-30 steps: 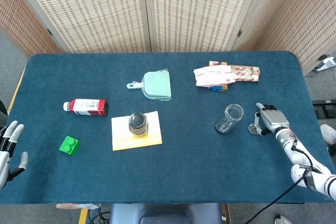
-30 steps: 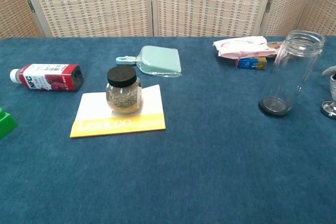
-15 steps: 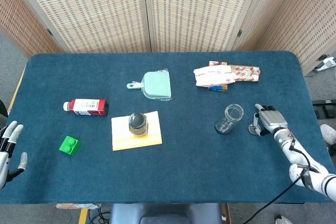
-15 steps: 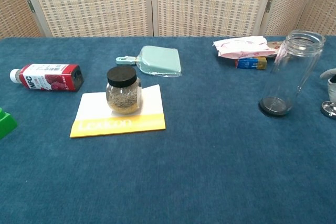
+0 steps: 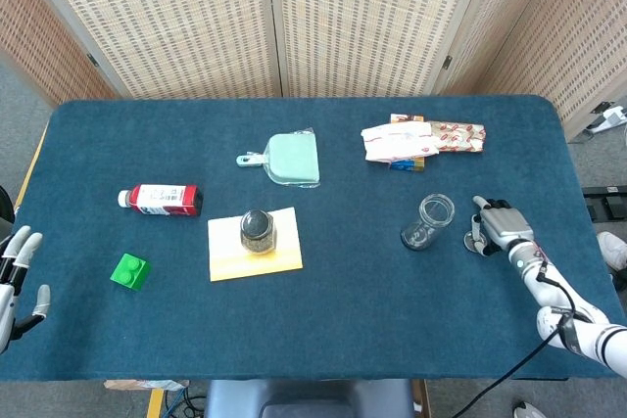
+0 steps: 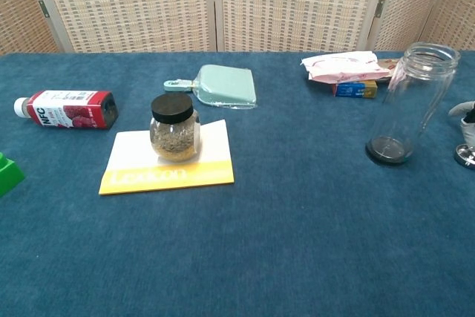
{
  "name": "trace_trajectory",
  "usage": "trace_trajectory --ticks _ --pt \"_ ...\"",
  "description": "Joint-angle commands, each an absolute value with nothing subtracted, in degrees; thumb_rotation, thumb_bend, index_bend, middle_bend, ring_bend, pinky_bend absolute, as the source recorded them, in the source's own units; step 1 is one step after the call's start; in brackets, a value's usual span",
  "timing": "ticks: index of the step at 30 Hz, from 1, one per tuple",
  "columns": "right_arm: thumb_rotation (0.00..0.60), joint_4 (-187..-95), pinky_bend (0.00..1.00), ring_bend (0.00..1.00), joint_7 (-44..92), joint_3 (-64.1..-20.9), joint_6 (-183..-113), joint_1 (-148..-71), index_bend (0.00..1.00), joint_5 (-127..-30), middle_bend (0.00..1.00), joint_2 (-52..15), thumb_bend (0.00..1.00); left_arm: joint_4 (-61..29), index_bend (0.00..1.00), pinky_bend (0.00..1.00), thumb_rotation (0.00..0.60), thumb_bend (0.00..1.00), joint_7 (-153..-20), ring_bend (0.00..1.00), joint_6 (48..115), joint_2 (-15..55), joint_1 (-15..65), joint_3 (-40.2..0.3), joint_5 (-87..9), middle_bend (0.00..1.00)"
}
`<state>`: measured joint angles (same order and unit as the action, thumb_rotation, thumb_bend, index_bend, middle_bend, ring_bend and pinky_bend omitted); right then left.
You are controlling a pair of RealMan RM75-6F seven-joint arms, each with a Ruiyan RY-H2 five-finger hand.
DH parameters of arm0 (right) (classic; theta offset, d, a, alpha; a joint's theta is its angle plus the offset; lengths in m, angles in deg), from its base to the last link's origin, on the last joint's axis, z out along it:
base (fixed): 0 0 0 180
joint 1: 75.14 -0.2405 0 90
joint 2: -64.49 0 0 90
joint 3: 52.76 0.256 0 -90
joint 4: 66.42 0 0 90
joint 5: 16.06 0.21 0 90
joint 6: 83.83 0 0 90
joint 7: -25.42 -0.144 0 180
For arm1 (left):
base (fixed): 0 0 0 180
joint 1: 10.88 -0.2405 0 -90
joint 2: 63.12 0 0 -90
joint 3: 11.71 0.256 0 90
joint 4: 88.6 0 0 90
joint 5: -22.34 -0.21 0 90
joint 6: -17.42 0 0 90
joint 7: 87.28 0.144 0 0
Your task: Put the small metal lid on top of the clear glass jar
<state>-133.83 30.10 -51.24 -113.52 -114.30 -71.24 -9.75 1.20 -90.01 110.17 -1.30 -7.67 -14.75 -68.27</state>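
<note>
At the right edge of the chest view, the small metal lid (image 6: pixel 467 155) and right hand (image 6: pixel 466 113) are cut off. The head view shows its fingers (image 5: pixel 478 227) over the lid beside the clear glass jar (image 5: pixel 428 221); grip unclear. The left hand (image 5: pixel 15 276) hangs spread and holding nothing off the tabletop (image 5: pixel 343 320) at lower left.

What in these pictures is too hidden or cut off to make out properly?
- Small metal lid: cut by the chest view's right edge; in the head view the right hand covers it.
- Whether that hand grips the lid: unclear in both views.
- Left hand: cut by the head view's left edge.
- Green block: cut by the chest view's left edge.
</note>
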Motion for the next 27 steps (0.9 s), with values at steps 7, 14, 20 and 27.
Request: trace_trajectory --ticks 7,14,20,27 --pt "0.600 -133.43 0.00 0.00 30.00 -51.17 -113.65 -114.29 0.59 -71.59 0.00 -10.15 0.42 0.54 0.00 0.00 0.600 0.50 -90.62 0.00 110.35 -1.14 -7.60 -14.84 -68.51 0.00" --pt "0.600 -134.05 0.00 0.00 30.08 -51.02 -113.99 -114.30 0.60 -71.79 0.00 -9.63 0.42 0.25 0.00 0.00 0.600 0.50 -91.08 0.00 110.60 -1.12 -7.56 -14.89 -68.78 0.00" --pt "0.600 -137.05 0.00 0.00 30.83 -50.60 -115.48 -114.36 0.60 -71.60 0.00 -7.37 0.42 0.20 0.00 0.00 0.600 0.50 -90.95 0.00 110.87 -1.01 -7.61 -14.93 -68.91 0.00" --pt "0.600 -145.86 0.00 0.00 33.39 -49.85 -119.33 -114.41 0.60 -70.19 0.00 -0.56 0.42 0.19 0.00 0.00 0.600 0.50 -90.16 0.00 110.90 -0.80 -7.59 -14.91 -68.99 0.00"
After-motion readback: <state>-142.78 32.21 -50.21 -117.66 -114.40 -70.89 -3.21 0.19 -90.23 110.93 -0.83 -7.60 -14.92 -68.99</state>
